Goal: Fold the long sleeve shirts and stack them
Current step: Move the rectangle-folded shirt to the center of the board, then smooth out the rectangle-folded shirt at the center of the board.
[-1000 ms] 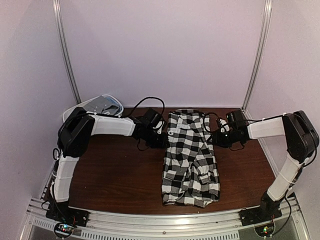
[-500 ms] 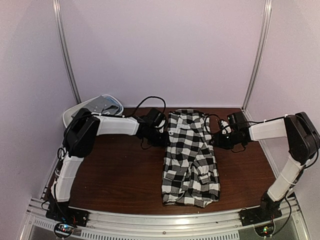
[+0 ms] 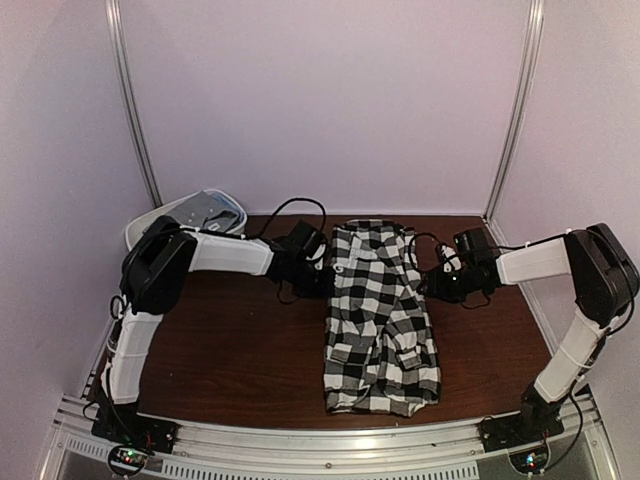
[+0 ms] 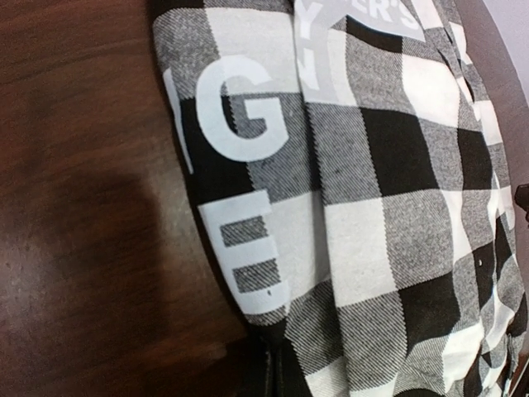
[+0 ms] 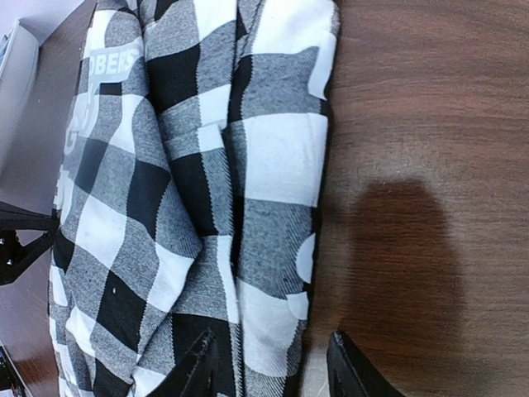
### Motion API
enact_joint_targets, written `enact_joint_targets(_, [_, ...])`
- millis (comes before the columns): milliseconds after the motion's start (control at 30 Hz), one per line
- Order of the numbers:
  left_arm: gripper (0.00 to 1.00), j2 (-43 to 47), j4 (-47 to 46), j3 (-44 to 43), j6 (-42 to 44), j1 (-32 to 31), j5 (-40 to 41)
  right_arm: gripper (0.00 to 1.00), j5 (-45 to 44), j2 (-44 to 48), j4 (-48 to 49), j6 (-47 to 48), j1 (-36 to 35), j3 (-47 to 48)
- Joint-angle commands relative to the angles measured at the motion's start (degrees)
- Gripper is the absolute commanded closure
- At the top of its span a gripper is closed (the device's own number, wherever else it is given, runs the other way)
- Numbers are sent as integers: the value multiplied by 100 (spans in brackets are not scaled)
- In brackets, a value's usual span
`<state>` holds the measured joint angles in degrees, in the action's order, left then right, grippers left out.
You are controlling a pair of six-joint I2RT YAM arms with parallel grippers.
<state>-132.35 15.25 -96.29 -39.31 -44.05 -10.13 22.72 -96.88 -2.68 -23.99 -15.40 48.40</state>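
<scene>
On the checked shirt (image 4: 388, 215) we read big white block letters along its folded edge in the left wrist view: a G (image 4: 248, 116) and, next along that edge, an E (image 4: 248, 256). Near that view's top, smaller white letters on a grey band (image 4: 376, 16) end in "ERS", and their start is cut off. In the right wrist view a grey band (image 5: 116, 62) reads "OBERS". We can also read a white Y and an N near the top of the left wrist view.

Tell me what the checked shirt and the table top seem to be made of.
The checked shirt: soft woven cloth, probably brushed cotton or flannel; fine diagonal weave, limp folds, matte. The table top: dark brown wood or wood-look laminate; streaky grain, slight sheen.
</scene>
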Motion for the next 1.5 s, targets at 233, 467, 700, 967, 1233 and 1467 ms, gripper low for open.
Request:
enact_joint_targets(233, [100, 976, -149, 1339, 89, 554, 80, 53, 133, -129, 250, -191, -274, -62])
enact_joint_targets(467, [100, 872, 71, 1234, 476, 1021, -114, 53, 30, -150, 258, -403, -793, -72])
enact_joint_targets(700, [97, 839, 173, 1098, 650, 1180, -314, 53, -143, -41, 250, -559, -1264, -111])
enact_joint_targets(967, [68, 1311, 452, 1092, 833, 1180, -75, 55, -629, 419, -84, -634, -1998, -108])
enact_joint_targets(1233, [65, 2063, 460, 1524, 842, 1150, -57, 63, -1476, 793, -501, -837, -2947, -26])
enact_joint_targets(1467, [65, 2710, 360, 2050, 736, 1023, -193, 64, -2414, 378, -1123, -762, -3995, 488])
